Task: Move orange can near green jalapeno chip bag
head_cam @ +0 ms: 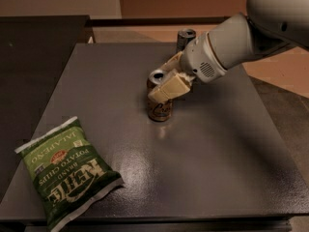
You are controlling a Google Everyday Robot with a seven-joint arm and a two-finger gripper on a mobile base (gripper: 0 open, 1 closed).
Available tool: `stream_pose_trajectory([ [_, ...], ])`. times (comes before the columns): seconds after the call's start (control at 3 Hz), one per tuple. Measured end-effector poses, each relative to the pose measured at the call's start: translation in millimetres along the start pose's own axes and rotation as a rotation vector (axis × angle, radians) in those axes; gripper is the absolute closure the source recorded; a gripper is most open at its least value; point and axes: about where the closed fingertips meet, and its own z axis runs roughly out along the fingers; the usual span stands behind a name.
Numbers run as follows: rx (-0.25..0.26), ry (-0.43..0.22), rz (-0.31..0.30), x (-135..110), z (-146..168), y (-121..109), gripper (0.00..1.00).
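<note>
Camera view: the hand (161,81) sits over the middle of the dark grey worktop (217,153), at the end of a pale grey arm (231,45) that reaches in from the upper right. Its cream-coloured end lies right at the orange can (160,111), crossing the upper half of the can's near side and hiding part of the silver top. The can stands upright on the worktop directly under and against the hand, with its brown lower body and dark script showing below. Whether the hand has clamped onto the can or only sits around it cannot be told from here.

The green jalapeno chip bag (65,175) lies flat well away from the hand, below and to the left of it, close to the worktop's near left corner. Its light green end points toward the left edge and its dark green end toward the near edge. A broad stretch of bare worktop separates the bag from the can.

Behind the hand, just beyond the wrist and near the far edge, a second can (186,35) stands upright, partly hidden by the arm.
</note>
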Motion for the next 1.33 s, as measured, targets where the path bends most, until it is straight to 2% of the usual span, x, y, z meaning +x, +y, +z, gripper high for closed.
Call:
stream_pose_trajectory([
  [0.33, -0.03, -0.036, -0.023, -19.6, 0.2, 16.3, 0.87],
  [0.67, -0.091, -0.071, -0.069, -44.7, 9.1, 40.5, 1.0],
  [1.0, -0.156, -0.077, -0.114, -60.5, 28.7, 62.4, 1.0],
  [1.33, -0.207, -0.065, -0.135, -64.3, 47.9, 77.6, 1.0],
])
